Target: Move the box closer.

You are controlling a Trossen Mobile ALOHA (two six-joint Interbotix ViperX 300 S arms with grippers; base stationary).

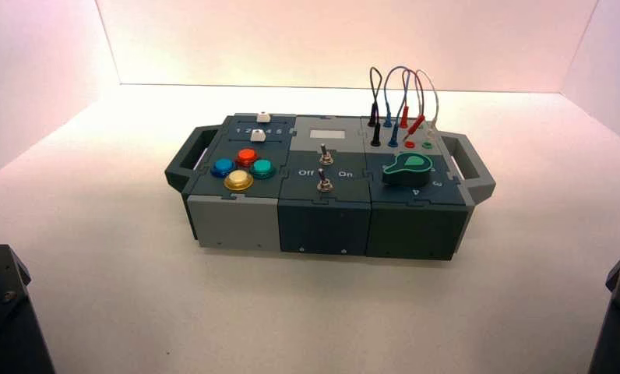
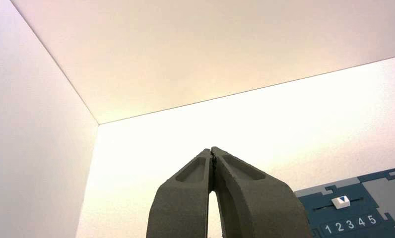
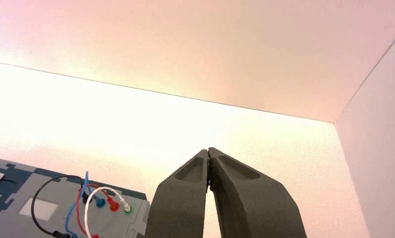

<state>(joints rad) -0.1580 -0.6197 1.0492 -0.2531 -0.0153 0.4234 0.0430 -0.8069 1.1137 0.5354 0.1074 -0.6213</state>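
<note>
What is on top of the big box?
The box carries four coloured buttons, two white sliders, two toggle switches, a green knob and looped wires. Its underside and inside are hidden.

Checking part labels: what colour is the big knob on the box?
Green; the knob shows best in the high view.

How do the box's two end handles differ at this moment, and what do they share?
On the box, the left handle adjoins the end with the coloured buttons; the right handle adjoins the end with the green knob and looped wires. The left handle sits nearer the parked left gripper, the right handle nearer the parked right gripper. Both handles are dark open loops, untouched; both grippers' jaws are shut on nothing.
</note>
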